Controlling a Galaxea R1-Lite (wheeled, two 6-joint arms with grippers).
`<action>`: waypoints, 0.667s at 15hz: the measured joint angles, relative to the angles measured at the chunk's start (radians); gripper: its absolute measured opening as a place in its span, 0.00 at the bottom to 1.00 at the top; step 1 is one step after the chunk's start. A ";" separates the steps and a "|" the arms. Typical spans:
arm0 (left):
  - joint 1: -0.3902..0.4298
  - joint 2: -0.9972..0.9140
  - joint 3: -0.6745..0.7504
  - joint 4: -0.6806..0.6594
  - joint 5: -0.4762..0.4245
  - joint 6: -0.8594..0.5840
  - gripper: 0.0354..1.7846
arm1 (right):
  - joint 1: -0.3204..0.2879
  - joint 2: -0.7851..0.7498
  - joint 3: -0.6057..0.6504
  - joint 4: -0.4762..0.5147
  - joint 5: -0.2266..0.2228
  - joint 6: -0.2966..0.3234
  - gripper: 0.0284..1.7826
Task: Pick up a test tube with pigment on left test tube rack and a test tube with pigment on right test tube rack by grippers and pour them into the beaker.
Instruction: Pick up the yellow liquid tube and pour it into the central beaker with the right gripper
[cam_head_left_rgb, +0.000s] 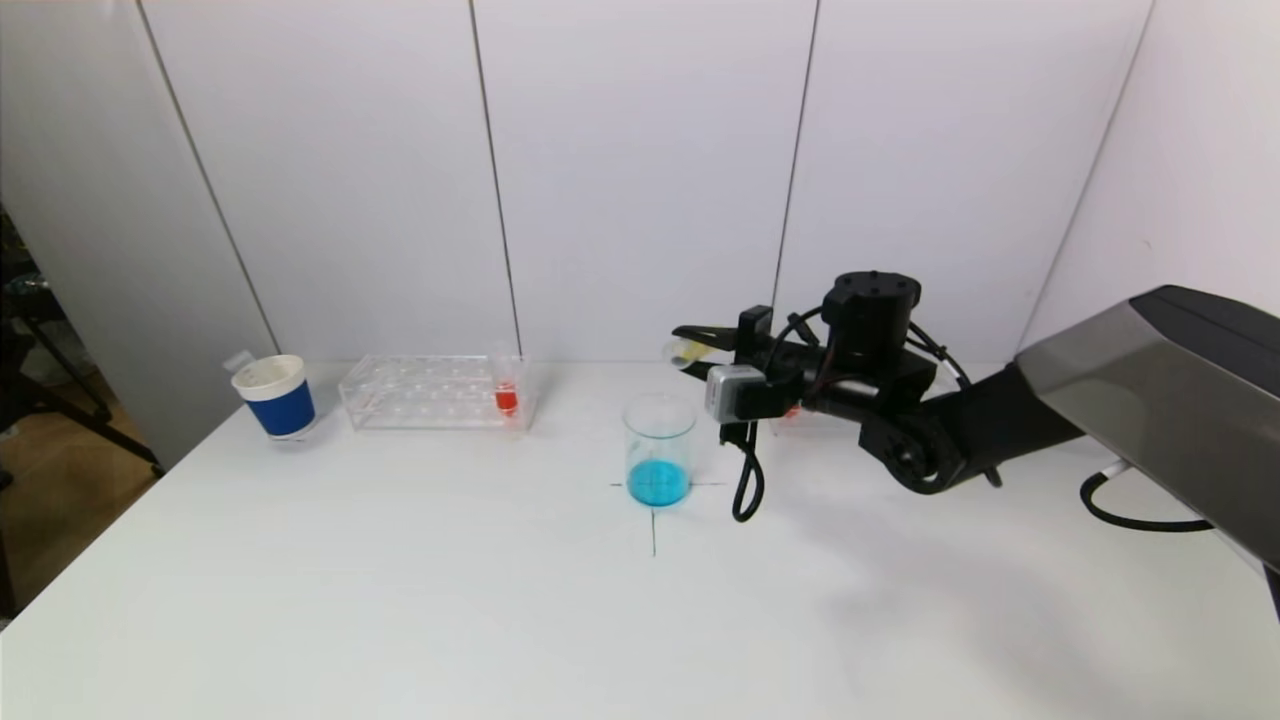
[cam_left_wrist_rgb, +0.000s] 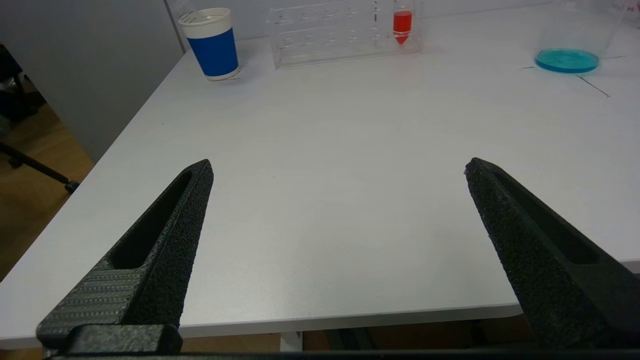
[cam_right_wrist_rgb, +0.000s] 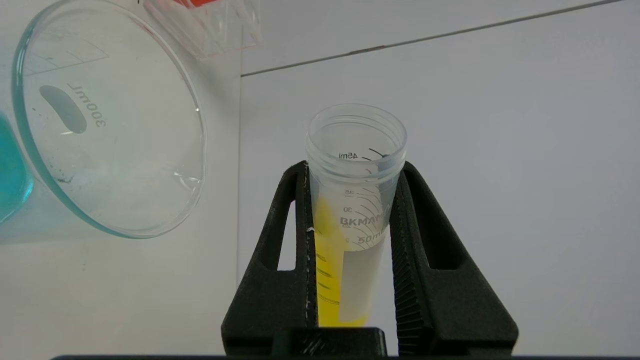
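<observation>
My right gripper (cam_head_left_rgb: 688, 350) is shut on a clear test tube (cam_right_wrist_rgb: 355, 200) holding yellow pigment. It holds the tube tilted on its side, mouth toward the left, just above and behind the rim of the glass beaker (cam_head_left_rgb: 660, 450). The beaker holds blue liquid and also shows in the right wrist view (cam_right_wrist_rgb: 110, 125). The left rack (cam_head_left_rgb: 435, 392) is clear plastic and holds one tube of red pigment (cam_head_left_rgb: 506, 395). The right rack (cam_right_wrist_rgb: 205, 25) is mostly hidden behind my right arm. My left gripper (cam_left_wrist_rgb: 340, 167) is open and empty, high over the table's front edge.
A blue and white paper cup (cam_head_left_rgb: 275, 395) stands left of the left rack. A black cross marked on the table (cam_head_left_rgb: 653, 520) lies under the beaker. A black cable (cam_head_left_rgb: 745, 480) hangs from my right wrist beside the beaker. The wall is close behind.
</observation>
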 joint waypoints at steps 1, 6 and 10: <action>0.000 0.000 0.000 0.000 0.000 0.000 0.99 | 0.000 0.001 -0.002 0.000 0.004 -0.011 0.26; 0.000 0.000 0.000 0.000 0.000 0.000 0.99 | 0.000 0.004 -0.002 -0.006 0.020 -0.057 0.26; 0.000 0.000 0.000 0.000 0.000 0.000 0.99 | 0.001 0.007 0.001 -0.007 0.020 -0.091 0.26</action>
